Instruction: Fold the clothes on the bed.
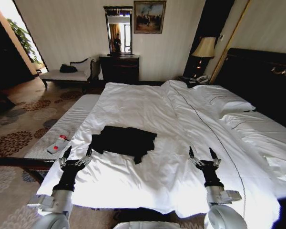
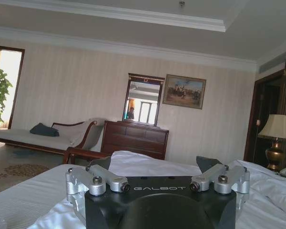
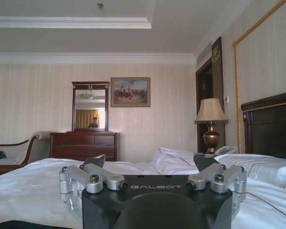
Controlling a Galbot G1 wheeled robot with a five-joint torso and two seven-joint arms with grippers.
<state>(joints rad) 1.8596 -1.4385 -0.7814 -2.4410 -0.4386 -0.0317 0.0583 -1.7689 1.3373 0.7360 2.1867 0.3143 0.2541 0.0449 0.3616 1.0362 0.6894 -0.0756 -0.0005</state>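
Shirt and left claw (image 1: 76, 152) sit closest: the black T-shirt (image 1: 124, 140) lies crumpled near the bed's (image 1: 148, 102) foot edge toward its left side, long axis running across the bed. Left claw, fingers apart, hovers just beside its left end. Right claw (image 1: 202, 153), fingers also apart, hangs well apart, off the shirt's right end.

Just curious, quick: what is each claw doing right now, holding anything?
Left claw: open, holding nothing, just short of the black T-shirt.
Right claw: open, holding nothing, over the white bed.
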